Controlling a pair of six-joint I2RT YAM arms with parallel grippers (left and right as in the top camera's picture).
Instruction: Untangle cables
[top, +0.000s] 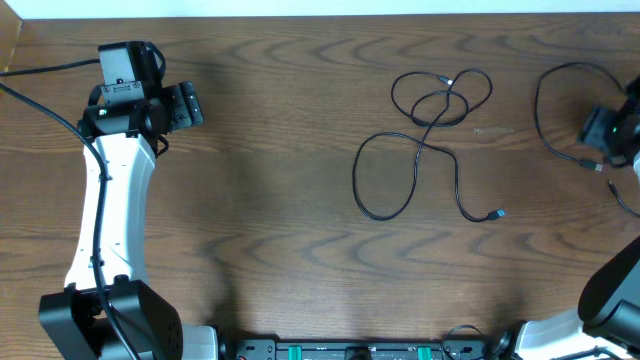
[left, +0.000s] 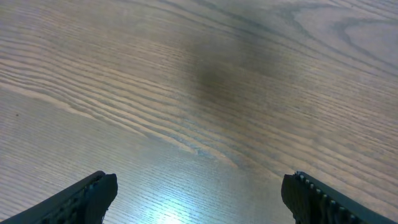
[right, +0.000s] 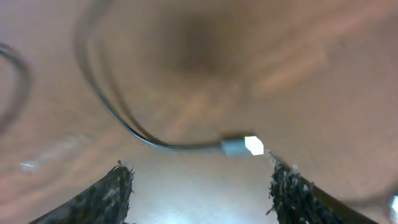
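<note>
The thin black cable (right: 180, 147) and its pale plug (right: 242, 146) lie crosswise just ahead of the spread right fingers (right: 121, 186); the left fingers (left: 93, 193), also spread, sit far off.

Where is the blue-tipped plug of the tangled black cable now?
On the overhead view, the blue-tipped plug lies on the wooden table right of centre, at the free lower end of the tangled black cable, left of the second black cable.
</note>
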